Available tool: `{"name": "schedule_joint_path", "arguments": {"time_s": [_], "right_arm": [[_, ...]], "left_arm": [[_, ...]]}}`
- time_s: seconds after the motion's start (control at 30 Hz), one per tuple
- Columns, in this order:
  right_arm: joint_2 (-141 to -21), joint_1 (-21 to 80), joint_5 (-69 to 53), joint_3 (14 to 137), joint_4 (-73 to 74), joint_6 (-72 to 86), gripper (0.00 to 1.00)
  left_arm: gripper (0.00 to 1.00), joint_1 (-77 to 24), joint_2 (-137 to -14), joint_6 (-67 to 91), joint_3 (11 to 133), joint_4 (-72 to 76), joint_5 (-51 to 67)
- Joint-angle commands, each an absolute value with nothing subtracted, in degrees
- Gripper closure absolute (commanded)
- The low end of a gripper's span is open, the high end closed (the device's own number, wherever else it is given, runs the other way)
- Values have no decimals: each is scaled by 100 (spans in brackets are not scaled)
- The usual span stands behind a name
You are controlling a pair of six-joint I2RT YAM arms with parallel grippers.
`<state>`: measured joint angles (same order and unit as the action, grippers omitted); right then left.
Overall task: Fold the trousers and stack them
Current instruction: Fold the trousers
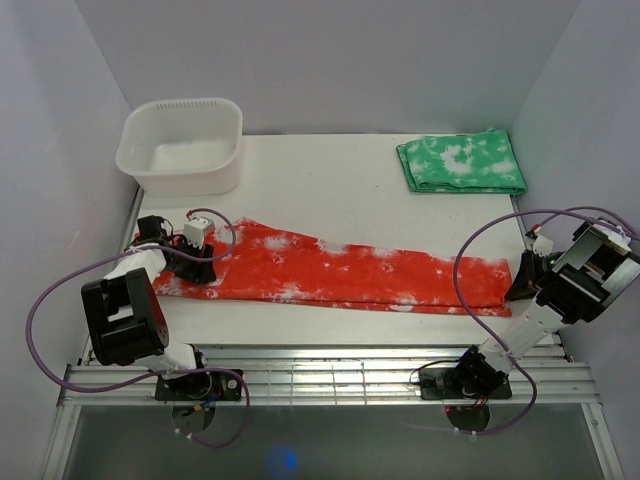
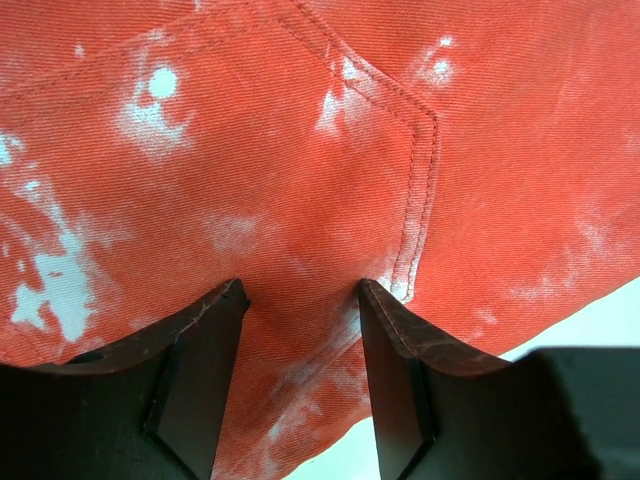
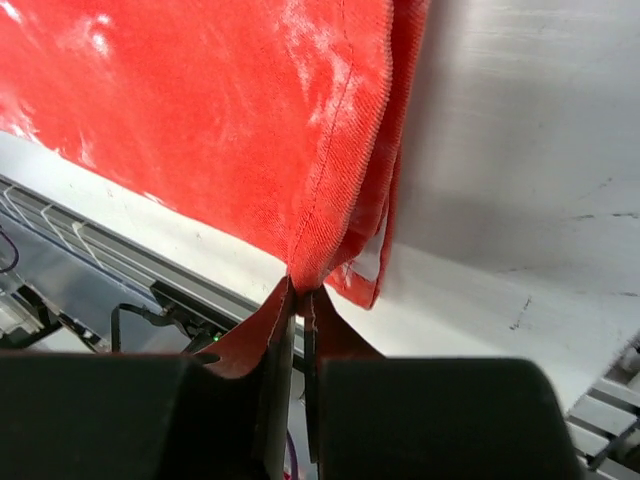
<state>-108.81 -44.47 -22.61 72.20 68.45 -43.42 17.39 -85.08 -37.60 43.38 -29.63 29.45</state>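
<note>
Right gripper [image 3: 298,292] pinched shut on leg hem of soft red-orange, white-blotched cloth trousers [image 1: 340,272], spread on white worktop [image 1: 330,190]; left gripper [image 2: 300,300] parted over pocket seam.

Looks like a robotics lab cell: bare pale walls [image 1: 330,60] box in a white table [image 1: 330,190]; the left arm [image 1: 122,315] and right arm [image 1: 565,290], trailing purple cables [image 1: 456,275], stand on a metal rail [image 1: 330,372].

The trousers [image 1: 340,275] are matt cloth with a fine diagonal weave and raised stitched seams. The desk [image 1: 330,190] is smooth, white, faintly scuffed. The tub [image 1: 185,180] looks like white plastic with a soft sheen. The green cloth [image 1: 462,163] is matt. The left pincer [image 2: 303,300] is dull black, smooth like hard plastic
</note>
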Motion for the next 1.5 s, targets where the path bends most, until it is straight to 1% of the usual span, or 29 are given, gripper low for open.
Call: {"name": "schedule_joint_path", "arguments": {"time_s": [0.0, 0.1, 0.13, 0.17, 0.2, 0.23, 0.27, 0.3, 0.33, 0.37, 0.43, 0.47, 0.5, 0.53, 0.6, 0.63, 0.67, 0.73, 0.8, 0.87, 0.93, 1.0, 1.03, 1.1, 1.13, 1.23, 1.37, 1.47], "right_arm": [[-10732, -4553, -2233, 7812, 7066, -4377, 92], [-10592, -4623, -1733, 8024, 7286, -4614, 92], [-10547, -4632, -1566, 8016, 7295, -4684, 92], [-10512, -4641, -1208, 7972, 7269, -4867, 86], [-10477, -4641, -1048, 7911, 7234, -4956, 75], [-10468, -4641, -924, 7867, 7190, -5018, 61], [-10450, -4641, -853, 7901, 7155, -5088, 40], [-10381, -4641, -931, 7962, 7128, -5089, 34], [-10345, -4623, -1114, 8146, 7163, -5080, 32], [-10301, -4545, -1543, 8234, 7215, -5010, 32], [-10161, -4325, -1897, 8262, 7347, -4905, 32], [-10099, -4028, -2220, 8236, 7365, -4861, 33], [-9977, -3860, -2354, 8183, 7304, -4791, 34], [-9906, -3484, -2547, 8017, 7243, -4720, 37], [-9800, -3078, -2759, 7823, 7059, -4580, 39], [-9782, -2876, -2795, 7709, 6945, -4422, 43], [-9774, -2465, -2856, 7464, 6856, -4343, 44], [-9765, -1876, -2761, 7138, 6402, -4019, 46], [-9756, -1566, -2550, 6620, 6031, -3850, 48], [-9860, -1302, -2041, 6321, 5488, -3727, 53], [-9975, -1266, -1437, 5969, 5152, -3796, 59], [-10116, -1266, -978, 5680, 4686, -3937, 61], [-10125, -1274, -541, 5573, 4511, -4094, 64], [-10116, -1283, -195, 5415, 4079, -4244, 66], [-10099, -1292, 111, 5327, 3956, -4306, 68], [-10028, -1292, 552, 5361, 3631, -4561, 71], [-10028, -1283, 765, 5703, 3498, -4737, 74], [-9950, -1266, 485, 6159, 3813, -4694, 75]], "left_arm": [[39, 1758, -8745, -3797, 4052, -2918, 2312], [43, 1767, -8693, -3797, 4061, -2918, 2189], [45, 1767, -8658, -3840, 4078, -2927, 2197], [46, 1767, -8518, -3858, 4096, -2962, 2293], [46, 1775, -8404, -3893, 4157, -3075, 2398], [45, 1775, -8272, -3946, 4209, -3207, 2573], [39, 1767, -8123, -4146, 4288, -3582, 3062], [36, 1775, -7808, -4227, 4367, -3777, 3328], [34, 1767, -7648, -4280, 4568, -3979, 3583], [30, 1775, -7499, -4237, 4675, -4242, 3777], [26, 1758, -7208, -4149, 5096, -4437, 4191], [24, 1758, -7190, -4122, 5254, -4604, 4288], [20, 1749, -7224, -4113, 5430, -4658, 4385], [18, 1740, -7303, -4087, 5745, -4676, 4377], [17, 1714, -7722, -4043, 6089, -4702, 4377], [17, 1696, -7891, -4034, 6256, -4720, 4394], [17, 1679, -8058, -4025, 6554, -4720, 4421], [17, 1557, -8531, -3921, 6819, -4632, 4421], [17, 1477, -8831, -3771, 7118, -4360, 4377], [18, 1319, -9252, -3499, 7372, -4036, 4193], [19, 1144, -9500, -3280, 7488, -3859, 4000], [21, 889, -9790, -3182, 7515, -3613, 3780], [21, 809, -9869, -3129, 7497, -3430, 3562], [22, 686, -10045, -3059, 7427, -3235, 3376], [22, 616, -10115, -3015, 7427, -3147, 3332], [24, 554, -10414, -2804, 7462, -2919, 3217], [29, 527, -10617, -2479, 7462, -2611, 3225], [38, 475, -10617, -2145, 7479, -2382, 3208]]}}
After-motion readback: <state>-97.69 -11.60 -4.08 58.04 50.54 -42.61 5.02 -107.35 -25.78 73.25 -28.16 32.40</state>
